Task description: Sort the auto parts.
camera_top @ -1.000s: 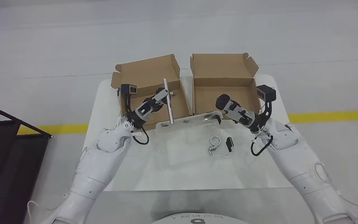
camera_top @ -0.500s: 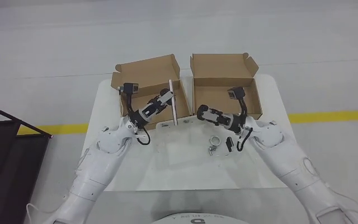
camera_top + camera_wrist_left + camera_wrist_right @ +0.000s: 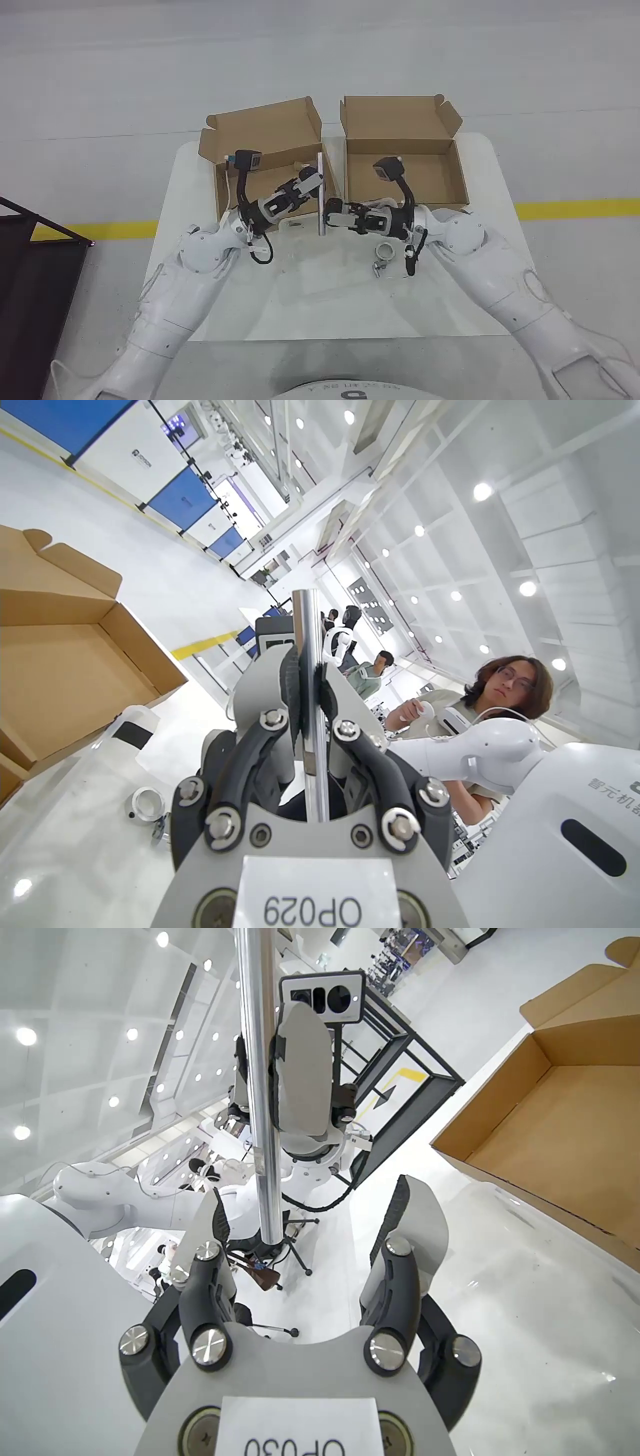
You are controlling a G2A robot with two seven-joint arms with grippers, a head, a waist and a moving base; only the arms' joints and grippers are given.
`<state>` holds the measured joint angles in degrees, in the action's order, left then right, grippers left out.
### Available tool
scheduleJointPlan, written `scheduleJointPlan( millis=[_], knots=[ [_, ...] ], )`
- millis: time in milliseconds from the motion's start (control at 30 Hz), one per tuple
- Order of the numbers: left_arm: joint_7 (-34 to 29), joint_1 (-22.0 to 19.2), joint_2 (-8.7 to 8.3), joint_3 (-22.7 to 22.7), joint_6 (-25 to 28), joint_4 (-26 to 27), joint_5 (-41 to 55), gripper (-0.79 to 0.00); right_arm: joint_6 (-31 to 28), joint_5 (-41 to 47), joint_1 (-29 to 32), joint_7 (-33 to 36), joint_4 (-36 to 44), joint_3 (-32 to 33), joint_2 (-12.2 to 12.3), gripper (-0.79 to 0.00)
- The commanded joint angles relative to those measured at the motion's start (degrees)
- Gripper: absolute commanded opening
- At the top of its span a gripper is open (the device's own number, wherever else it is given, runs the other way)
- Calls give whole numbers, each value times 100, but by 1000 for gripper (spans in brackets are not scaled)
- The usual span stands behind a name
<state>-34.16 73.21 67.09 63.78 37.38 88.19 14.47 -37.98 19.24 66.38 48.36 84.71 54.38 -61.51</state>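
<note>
A long shiny metal rod (image 3: 321, 195) is held over the table's middle, in front of the gap between the two cardboard boxes. My left gripper (image 3: 311, 186) is shut on it, and the left wrist view shows the rod (image 3: 306, 625) clamped between its pads (image 3: 290, 680). My right gripper (image 3: 336, 215) faces it from the other side, open. In the right wrist view the rod (image 3: 255, 1078) ends between the spread fingers (image 3: 400, 1213), close to one finger and not clamped. The left gripper (image 3: 272, 1073) holds it farther up.
The left box (image 3: 250, 125) and right box (image 3: 400, 125) stand open at the table's far edge. A small metal ring (image 3: 381, 250), a clamp-like part (image 3: 377, 266) and a black part (image 3: 408, 257) lie right of centre. Clear plastic (image 3: 325, 280) lies near the front.
My left arm has carried the rod rightward from over the left box toward the gap. My right arm swung left from the right box to meet the rod.
</note>
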Motion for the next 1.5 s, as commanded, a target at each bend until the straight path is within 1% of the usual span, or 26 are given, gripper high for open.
scheduleJointPlan(
  millis=[0,100,233,267,333,433,500,533,600,767,967,1000,1067,1100,1467],
  knots=[
    [-23,-2,3,-4,5,0,33,-785,0,-21,-41,15,-6,-35,-17,-126],
    [-75,-3,6,-19,16,5,79,-785,-36,-19,-77,-1,-20,-77,-42,-142],
    [-102,-7,9,-17,8,-3,93,-785,-108,60,-126,22,-35,-113,-71,-219],
    [-104,-7,9,-16,6,-2,94,-785,-138,111,-133,35,-28,-123,-79,-274],
    [-110,-7,10,-10,7,-1,86,-785,-165,159,-157,69,-43,-135,-90,-336],
    [-110,-1,11,-1,2,21,81,-785,-173,235,-192,112,-65,-160,-109,-397],
    [-124,2,10,3,5,36,67,-785,-173,270,-219,145,-83,-181,-122,-409],
    [-126,4,10,7,3,39,66,-785,-175,277,-232,161,-94,-192,-128,-431],
    [-128,4,11,14,0,46,68,-785,-180,304,-249,189,-111,-213,-140,-449],
    [-142,5,15,9,-9,68,82,-785,-136,478,-282,284,-171,-255,-169,-453],
    [-175,-25,21,3,-11,61,102,-785,-128,765,-355,502,-246,-317,-208,-529],
    [-166,-27,23,3,-13,58,100,-785,-125,815,-366,537,-261,-324,-215,-551],
    [-175,-32,26,-4,-15,56,110,-785,-121,881,-386,591,-293,-333,-226,-634],
    [-179,-36,27,-4,-14,51,113,-785,-119,914,-393,615,-307,-338,-231,-785],
    [-188,-83,38,7,4,-10,128,-785,-61,1337,-454,950,-436,-364,-284,-785]
  ],
)
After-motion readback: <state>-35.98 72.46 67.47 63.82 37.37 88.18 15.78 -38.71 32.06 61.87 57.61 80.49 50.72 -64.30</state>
